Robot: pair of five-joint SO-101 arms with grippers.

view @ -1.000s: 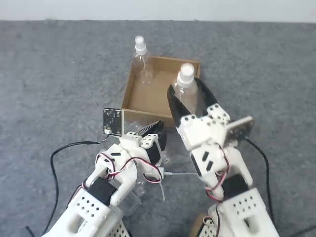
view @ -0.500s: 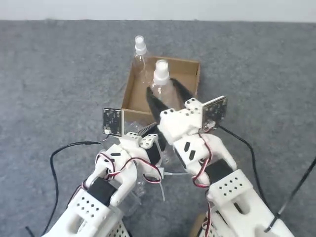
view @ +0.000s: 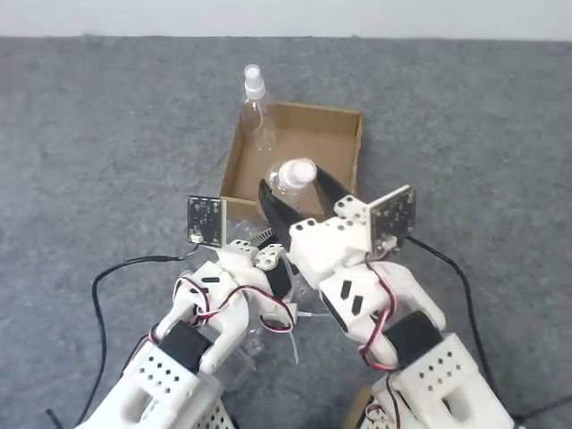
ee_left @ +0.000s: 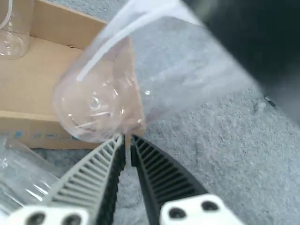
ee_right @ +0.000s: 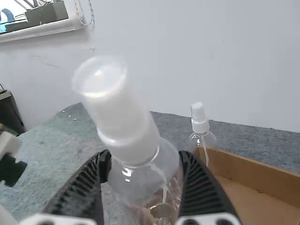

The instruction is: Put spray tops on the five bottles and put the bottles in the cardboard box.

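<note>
A grey carpet [view: 107, 134] lies under both arms and all around them. The right arm [view: 393, 304] and the left arm [view: 214, 313] are side by side, and both point at the cardboard box [view: 313, 156]. The box sits just past the two pincers, with its open side up.

The right pincer [view: 295, 183] squeezes a clear bottle [view: 288, 183] by its body, one black finger on each side. The pincer holds it up over the near edge of the box. The bottle leans, and its white spray top [ee_right: 112, 103] sticks up out of the pincer.

The left pincer [ee_left: 125, 138] is closed, and its two fingers are almost touching. I cannot see anything held between them. Its tip is right under the round bottom of the held bottle and very close to it.

A second bottle [view: 257, 116] stands up straight in the box, in the corner far from both pincers. It has its own white cap [view: 254, 79] on.

A third bottle [ee_left: 21, 171] lies on the carpet just beside the left pincer.
</note>
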